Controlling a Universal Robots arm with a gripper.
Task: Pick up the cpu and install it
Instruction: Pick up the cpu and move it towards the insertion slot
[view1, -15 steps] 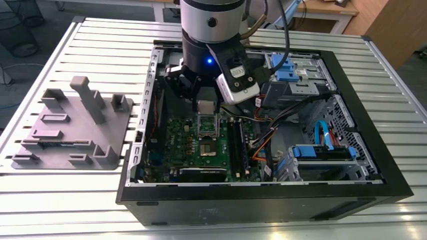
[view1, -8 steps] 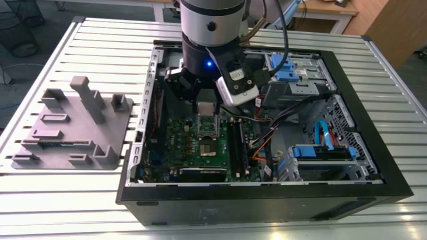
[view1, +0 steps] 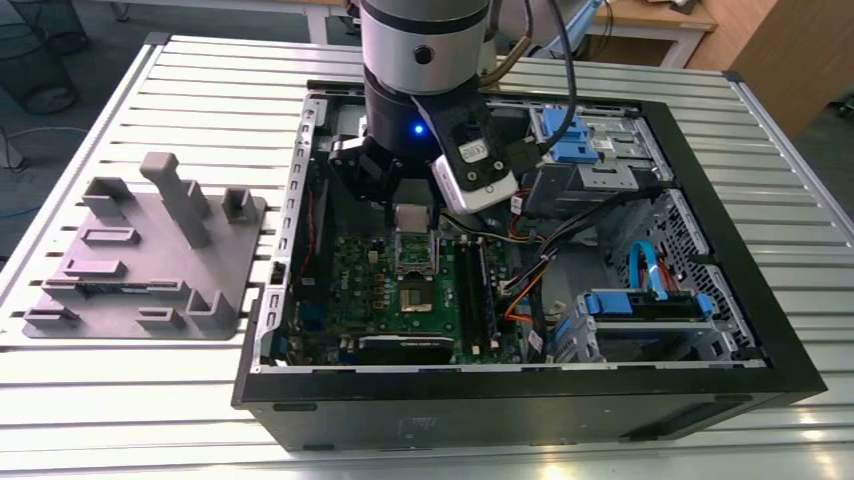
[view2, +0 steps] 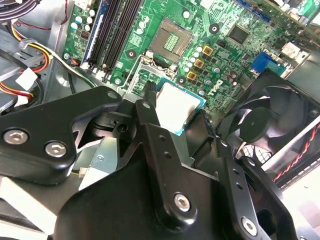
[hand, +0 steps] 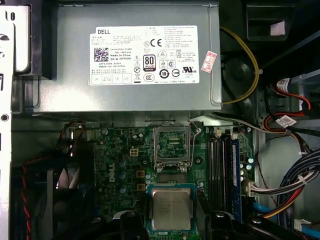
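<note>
The cpu (view2: 176, 106), a small square chip with a silvery lid, hangs above the green motherboard (view2: 225, 65) inside the open computer case (view1: 534, 405). My gripper (view2: 177, 114) is shut on it, one black finger on each of two opposite edges. In the first wrist view the cpu (hand: 171, 207) sits between the fingertips (hand: 131, 223), a short way off from the open socket (hand: 171, 144). The exterior view has the gripper (view1: 411, 208) low in the case, over the socket (view1: 415, 258), with the cpu (view1: 412, 217) at its tip.
A power supply (hand: 130, 60) lies beyond the socket. Memory slots (hand: 220, 165) and cable bundles (hand: 290, 125) flank it on one side, a black fan (view2: 255, 125) on the other. A grey fixture tray (view1: 134, 250) stands on the slatted table at the exterior view's left.
</note>
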